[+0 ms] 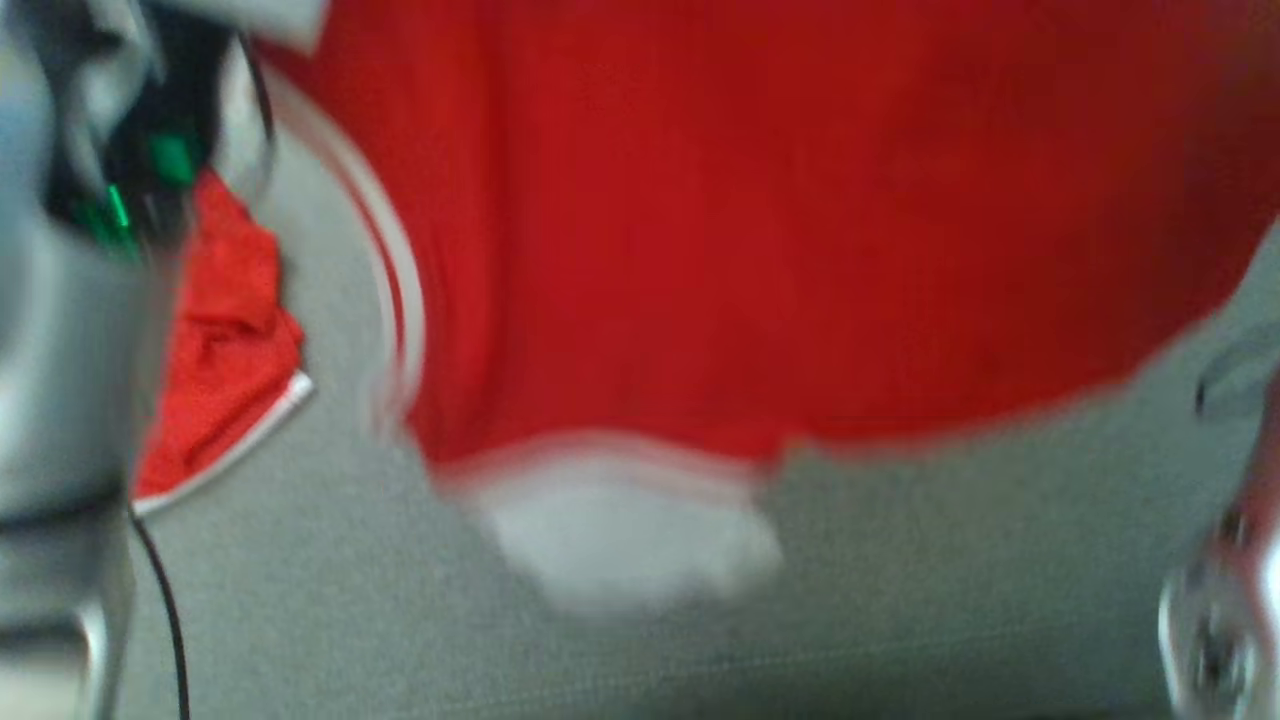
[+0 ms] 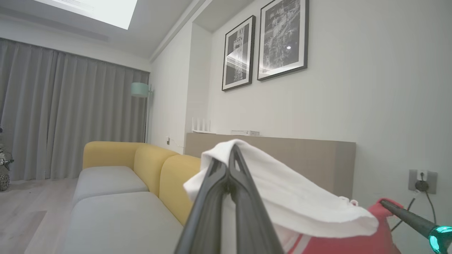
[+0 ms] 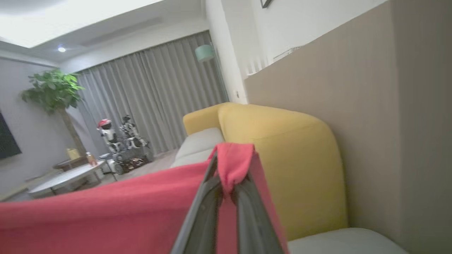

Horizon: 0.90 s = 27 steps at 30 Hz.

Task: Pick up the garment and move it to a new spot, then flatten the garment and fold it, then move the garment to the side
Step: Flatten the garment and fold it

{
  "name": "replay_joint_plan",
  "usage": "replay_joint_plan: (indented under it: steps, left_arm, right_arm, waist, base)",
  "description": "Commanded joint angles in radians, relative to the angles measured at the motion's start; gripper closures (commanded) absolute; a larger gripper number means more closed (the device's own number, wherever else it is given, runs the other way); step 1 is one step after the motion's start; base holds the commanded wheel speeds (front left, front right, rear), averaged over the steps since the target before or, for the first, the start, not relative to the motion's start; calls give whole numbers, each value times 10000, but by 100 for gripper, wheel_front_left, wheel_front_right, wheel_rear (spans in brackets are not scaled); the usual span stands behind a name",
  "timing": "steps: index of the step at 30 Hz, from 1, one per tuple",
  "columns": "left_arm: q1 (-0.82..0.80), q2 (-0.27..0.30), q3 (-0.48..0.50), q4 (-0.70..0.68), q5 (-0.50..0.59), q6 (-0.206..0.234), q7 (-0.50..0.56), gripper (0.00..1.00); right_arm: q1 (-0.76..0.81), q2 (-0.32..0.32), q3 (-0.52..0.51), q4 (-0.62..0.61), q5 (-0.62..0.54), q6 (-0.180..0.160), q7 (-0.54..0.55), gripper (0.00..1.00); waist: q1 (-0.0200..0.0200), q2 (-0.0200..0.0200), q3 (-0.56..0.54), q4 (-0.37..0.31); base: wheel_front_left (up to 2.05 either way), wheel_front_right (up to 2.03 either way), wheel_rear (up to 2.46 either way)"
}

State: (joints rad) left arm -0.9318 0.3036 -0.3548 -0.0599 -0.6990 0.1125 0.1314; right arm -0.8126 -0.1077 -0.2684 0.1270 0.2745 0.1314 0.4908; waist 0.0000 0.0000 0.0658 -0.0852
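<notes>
The garment [image 1: 750,220] is red with white trim and hangs stretched across the blurred head view, above the grey sofa seat [image 1: 400,620]. A white patch [image 1: 620,540] hangs at its lower edge. My left gripper [image 2: 229,155] is shut on a white part of the garment [image 2: 282,190]. My right gripper [image 3: 226,165] is shut on a bunched red edge of the garment [image 3: 106,211], which stretches away to the left of that view. The right gripper's finger [image 2: 406,215] also shows in the left wrist view, pinching red cloth. My left arm [image 1: 80,300] stands at the head view's left edge.
The yellow sofa back [image 3: 282,151] runs along a beige low wall [image 2: 300,158] with framed pictures [image 2: 282,38] above. A wall socket [image 2: 422,181] is at the right. Further off are a coffee table [image 3: 67,178], a plant [image 3: 53,91], grey curtains [image 2: 70,123] and a floor lamp [image 2: 140,90].
</notes>
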Motion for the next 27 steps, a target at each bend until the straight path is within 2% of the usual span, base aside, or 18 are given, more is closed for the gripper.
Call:
replay_joint_plan:
  steps: [1, 6, 12, 13, 16, 20, 27]
  left_arm:
    - [-1468, 242, 426, 409, 127, -145, -57, 100]
    - [-3957, -48, 709, 2953, 482, -507, -1082, 100]
    - [-5715, -427, 806, 5192, 798, -934, -2626, 100]
    - [-5715, -427, 806, 5192, 798, -934, -2626, 100]
    - [-5856, -635, 535, 5964, 945, -1283, -3143, 100]
    - [-5369, -702, 279, 6468, 1071, -1512, -3432, 100]
    - [-3062, -627, -493, 6874, 1311, -1905, -3662, 100]
  right_arm:
    - [-1533, 254, 82, 189, 300, -7, 14, 100]
    - [-4468, 470, -276, 2442, 606, -7, -1008, 100]
    - [-6467, 483, -269, 4603, 1102, -7, -2836, 100]
    - [-6467, 483, -269, 4603, 1102, -7, -2836, 100]
    - [-6594, 225, -1, 5418, 1893, -7, -3908, 100]
    - [-5894, -90, 379, 6050, 2823, -7, -4584, 100]
    - [-3706, -602, 1219, 6966, 4059, -7, -5130, 100]
  waist:
    - [0, 0, 1816, 6]
    - [0, 0, 3178, 109]
    - [0, 0, 3637, 399]
    - [0, 0, 3637, 399]
    - [0, 0, 3873, 680]
    - [0, 0, 4013, 903]
    - [0, 0, 3583, 1185]
  base:
    - [0, 0, 0]
    - [0, 0, 0]
    - [0, 0, 0]
    - [0, 0, 0]
    - [0, 0, 0]
    - [0, 0, 0]
    - [0, 0, 0]
